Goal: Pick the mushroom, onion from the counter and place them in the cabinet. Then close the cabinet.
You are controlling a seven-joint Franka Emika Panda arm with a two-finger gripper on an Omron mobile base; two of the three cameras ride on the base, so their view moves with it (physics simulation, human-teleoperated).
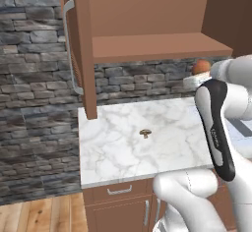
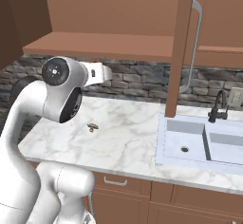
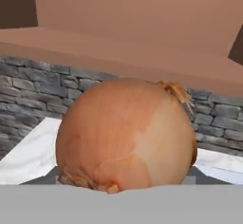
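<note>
Under the open cabinet (image 1: 157, 46), pincer (image 3: 124, 182) pinching onion (image 3: 126, 135); mushroom (image 1: 145, 133) on counter (image 1: 113, 152).

Mushroom (image 1: 145, 133) alone on counter (image 1: 113, 157), well left of sink (image 2: 199, 142). Onion (image 1: 201, 67) up off counter, just below open cabinet's (image 1: 162, 10) shelf (image 1: 157, 46).

The onion (image 3: 126, 135) has a smooth, faintly glossy orange-brown skin with dry papery wisps at its tip. The counter (image 1: 113, 152) is polished white marble, grey-veined. The cabinet (image 1: 157, 46) is matt brown wood; its handle (image 1: 69, 44) is silvery metal. The wall (image 1: 34, 78) is rough grey stone.
</note>
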